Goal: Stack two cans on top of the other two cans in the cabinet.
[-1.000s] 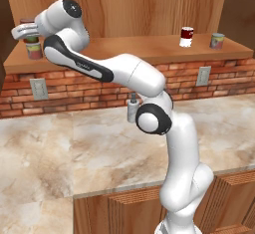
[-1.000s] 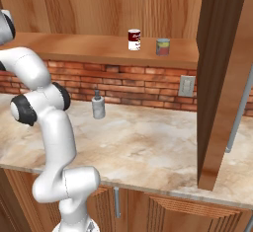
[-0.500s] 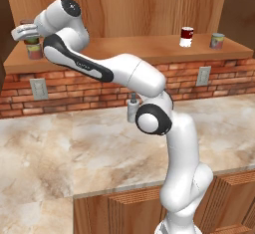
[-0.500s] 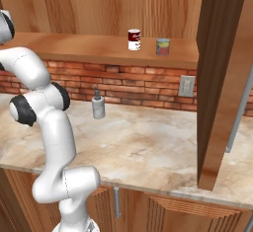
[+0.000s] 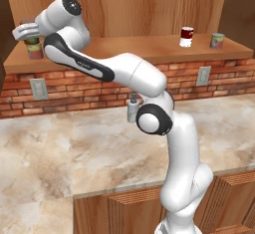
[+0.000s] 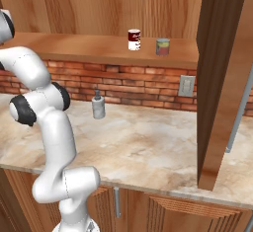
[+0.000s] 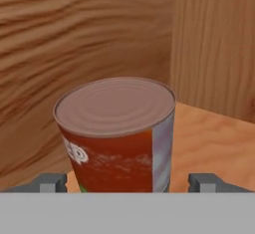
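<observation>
cans [image 5: 34,50]: stacked pair, cabinet [image 5: 149,46] left end; gripper [image 7: 128,182] wide, fingers either side of top can [image 7: 117,131].

The wide light-brown cabinet shelf [image 5: 124,46] and its plank back wall [image 7: 79,34] look like matt wood with a strong wavy grain. The red-brown cylindrical can [image 7: 117,136] has a dull, smooth metal-looking lid with faint pressed rings and a paper-like printed label. The counter [image 6: 148,142] looks like polished beige marble, below a rough brick wall [image 6: 143,80].
</observation>
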